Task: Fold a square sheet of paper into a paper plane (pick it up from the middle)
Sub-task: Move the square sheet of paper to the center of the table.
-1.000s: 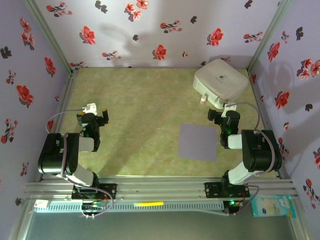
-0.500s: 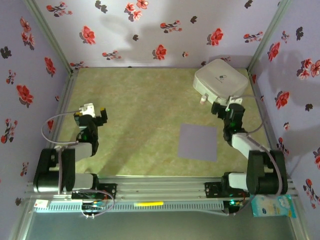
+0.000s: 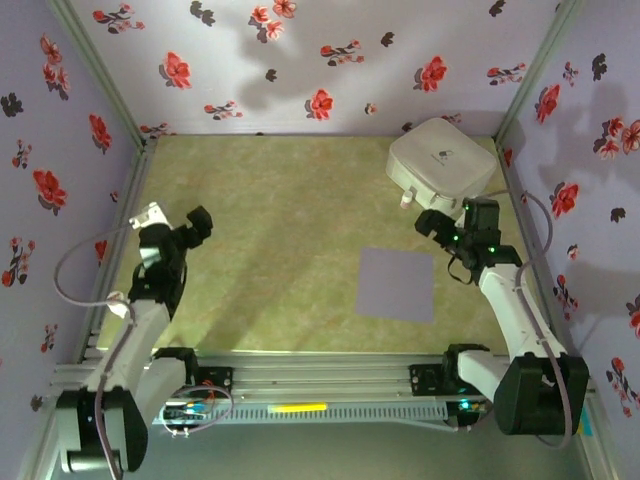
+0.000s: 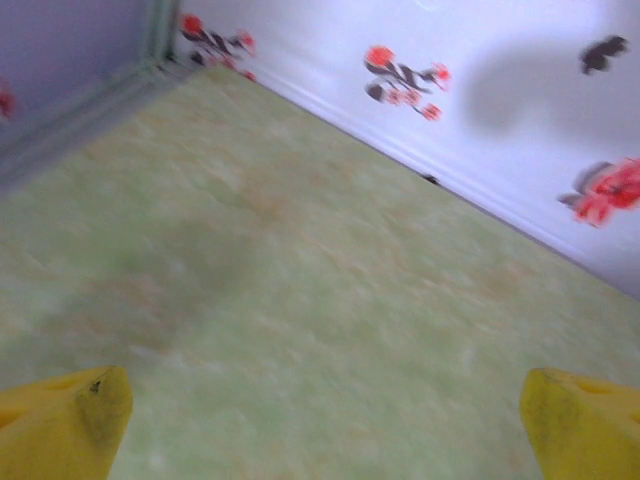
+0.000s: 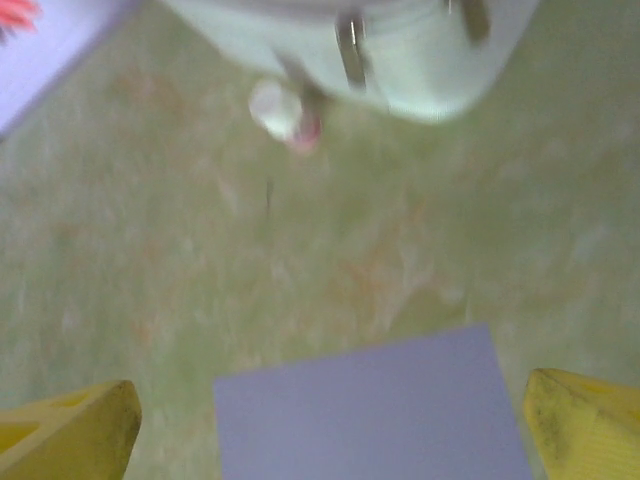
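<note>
The green mottled tabletop (image 3: pixel 290 220) is enclosed by pale walls (image 3: pixel 300 60) printed with red flowers. A white rounded box (image 3: pixel 441 165) is set in the upper right corner of the top view, and its lower edge is seen blurred at the top of the right wrist view (image 5: pixel 400 50). The square sheet of paper (image 3: pixel 397 283) is laid flat and unfolded on the tabletop, right of centre and below the box, well apart from it. The right gripper (image 3: pixel 447 232) is held between box and sheet, just above the sheet's upper right corner; its jaws are spread wide, with the sheet's (image 5: pixel 370 405) top edge framed between the yellow fingertips (image 5: pixel 70 430). The left gripper (image 3: pixel 190 228) is held at the left of the frame, over bare tabletop, far from the sheet. Its jaws are likewise spread wide, nothing being gripped between the fingertips (image 4: pixel 70 420).
</note>
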Robot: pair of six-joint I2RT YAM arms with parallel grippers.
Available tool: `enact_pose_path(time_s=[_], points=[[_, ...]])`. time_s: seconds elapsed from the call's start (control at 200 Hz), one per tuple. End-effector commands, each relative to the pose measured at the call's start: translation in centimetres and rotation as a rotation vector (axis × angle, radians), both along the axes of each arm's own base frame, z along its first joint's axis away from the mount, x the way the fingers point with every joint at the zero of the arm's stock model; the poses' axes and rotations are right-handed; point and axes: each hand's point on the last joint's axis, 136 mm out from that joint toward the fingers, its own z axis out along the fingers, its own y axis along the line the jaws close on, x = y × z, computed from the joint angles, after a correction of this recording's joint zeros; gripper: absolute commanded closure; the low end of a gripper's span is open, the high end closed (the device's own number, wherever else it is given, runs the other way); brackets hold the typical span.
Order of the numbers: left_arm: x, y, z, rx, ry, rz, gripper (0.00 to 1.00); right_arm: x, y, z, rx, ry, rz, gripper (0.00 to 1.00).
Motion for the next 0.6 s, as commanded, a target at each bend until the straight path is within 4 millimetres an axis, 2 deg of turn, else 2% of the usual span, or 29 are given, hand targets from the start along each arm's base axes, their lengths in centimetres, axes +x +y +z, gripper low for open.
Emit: enact_pose_path(time_s=[0.0, 0.13, 0.25, 0.4, 0.595], points=[[-1.4, -3.2, -0.9, -0.199, -0.021, -0.137, 0.0, -4.0, 2.2, -3.4, 0.064, 0.236, 0.063, 0.02], [-2.2, -5.9, -1.4, -0.24, 0.087, -0.255, 0.0, -5.3, 3.6, -5.3, 0.065, 0.3, 0.09, 0.03], [-2.8, -9.3, -2.8, -0.215, 0.204, -0.369, 0.0, -5.4, 4.6, -6.4, 0.079, 0.326, 0.103, 0.05], [-4.3, -15.8, -4.5, -0.14, 0.343, -0.582, 0.0, -5.3, 5.1, -7.4, 0.068, 0.373, 0.122, 0.07], [-5.8, -24.8, -5.3, -0.077, 0.427, -0.811, 0.0, -5.0, 5.3, -8.3, 0.04, 0.402, 0.146, 0.12]])
